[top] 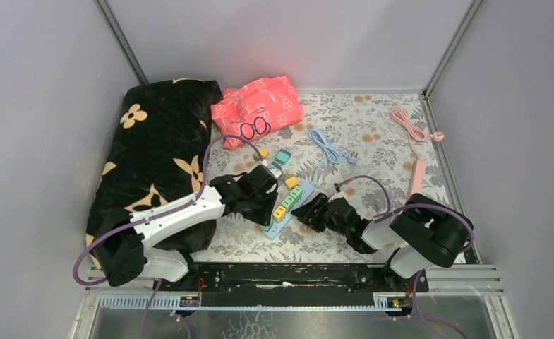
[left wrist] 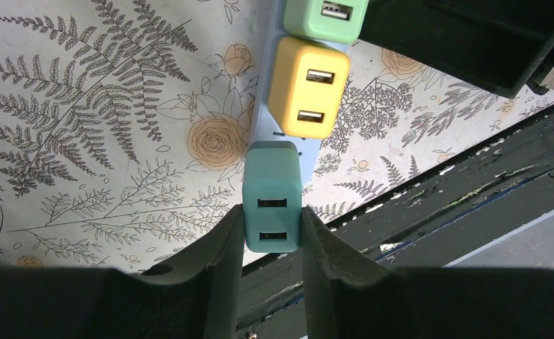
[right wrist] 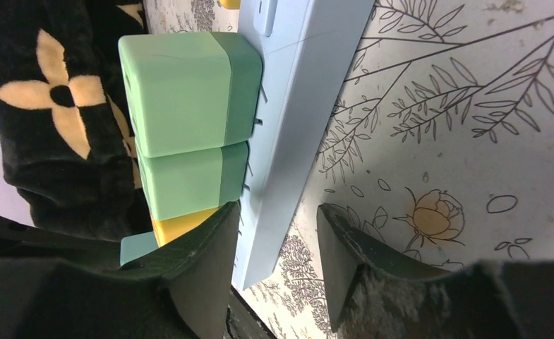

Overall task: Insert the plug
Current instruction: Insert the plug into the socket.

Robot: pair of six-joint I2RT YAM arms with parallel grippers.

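Left end effector (left wrist: 272,232) pinching teal plug (left wrist: 272,205) at end of power strip (right wrist: 295,106), plug sitting just beside yellow plug (left wrist: 308,95), right end effector (right wrist: 277,220) straddling strip, fingers standing spread, floral desk (top: 372,127) lying beneath

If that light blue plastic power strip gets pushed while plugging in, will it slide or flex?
Probably stiff: the light blue plastic power strip is a straight moulded bar. It may slide, apparently lying loose on the floral cloth.
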